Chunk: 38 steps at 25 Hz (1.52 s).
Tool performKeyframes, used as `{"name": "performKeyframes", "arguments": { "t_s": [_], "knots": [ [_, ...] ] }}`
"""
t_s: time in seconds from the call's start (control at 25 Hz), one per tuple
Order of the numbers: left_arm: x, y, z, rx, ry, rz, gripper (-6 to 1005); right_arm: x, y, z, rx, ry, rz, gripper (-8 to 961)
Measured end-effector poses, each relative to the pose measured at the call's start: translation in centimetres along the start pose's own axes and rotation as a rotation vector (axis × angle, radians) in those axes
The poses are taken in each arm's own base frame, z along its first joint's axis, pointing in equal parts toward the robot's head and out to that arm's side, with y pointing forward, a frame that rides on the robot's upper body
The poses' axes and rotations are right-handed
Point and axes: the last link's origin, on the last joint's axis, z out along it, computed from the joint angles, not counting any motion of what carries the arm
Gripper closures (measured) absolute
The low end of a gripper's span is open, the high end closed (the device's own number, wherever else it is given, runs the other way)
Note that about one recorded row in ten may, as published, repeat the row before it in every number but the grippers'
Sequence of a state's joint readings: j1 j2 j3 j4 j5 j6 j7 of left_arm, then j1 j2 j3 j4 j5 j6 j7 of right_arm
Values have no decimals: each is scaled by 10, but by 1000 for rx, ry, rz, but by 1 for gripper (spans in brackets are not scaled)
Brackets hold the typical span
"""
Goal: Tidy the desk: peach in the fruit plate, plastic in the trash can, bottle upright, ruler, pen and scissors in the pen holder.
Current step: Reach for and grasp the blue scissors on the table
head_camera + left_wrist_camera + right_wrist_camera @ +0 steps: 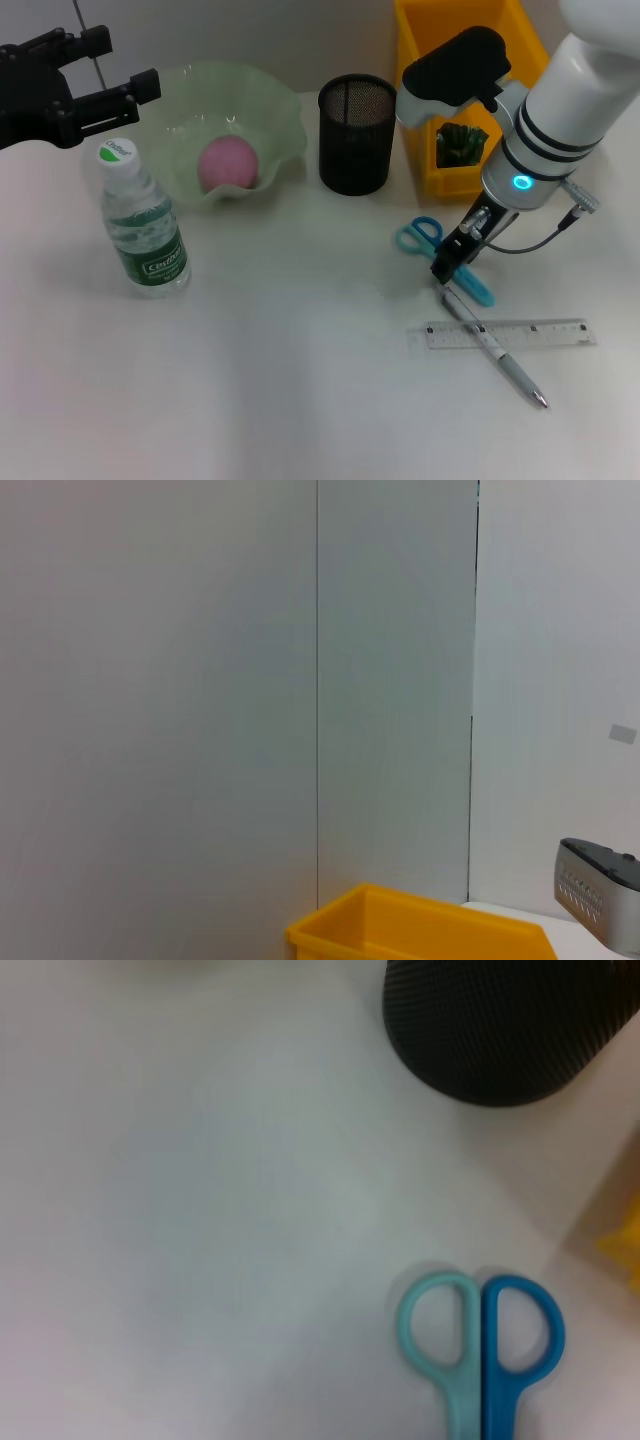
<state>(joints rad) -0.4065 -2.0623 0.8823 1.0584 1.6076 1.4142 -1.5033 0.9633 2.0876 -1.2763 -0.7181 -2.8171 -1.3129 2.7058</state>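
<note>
So I've got the right gripper down on the scissors, right over the blade cover end, with the loop handles poking out toward the pen holder. Honestly can't tell from my feeds whether the jaws are clenched on them or just hovering open. The pen lies crossed over the ruler just beside the blade end, touching or close to it, so my worry is a sloppy pinch drags the pen along or the scissors swivel and miss the mesh cup. Peach is already in the fruit plate, bottle upright, something green sits in the trash can. Left gripper is parked up high with its fingers spread open, above the bottle
</note>
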Motion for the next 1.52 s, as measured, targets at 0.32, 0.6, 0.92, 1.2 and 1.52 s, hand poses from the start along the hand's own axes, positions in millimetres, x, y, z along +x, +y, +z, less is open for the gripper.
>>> {"name": "performKeyframes", "arguments": {
  "t_s": [0.32, 0.6, 0.92, 1.2, 1.52],
  "knots": [
    [0, 0, 0, 0, -1, 5, 194, 0, 0, 1, -2, 4, 1, 533],
    [0, 0, -1, 1, -1, 6, 194, 0, 1, 1, -2, 4, 0, 547],
    [0, 0, 0, -2, -1, 8, 194, 1, 1, 1, -4, 9, 1, 676],
    [0, 1, 0, -4, 0, 8, 194, 2, 1, 1, -6, 14, 3, 741],
    [0, 2, 1, -10, 3, 7, 194, -3, 1, -3, -1, -6, -4, 752]
  ]
}}
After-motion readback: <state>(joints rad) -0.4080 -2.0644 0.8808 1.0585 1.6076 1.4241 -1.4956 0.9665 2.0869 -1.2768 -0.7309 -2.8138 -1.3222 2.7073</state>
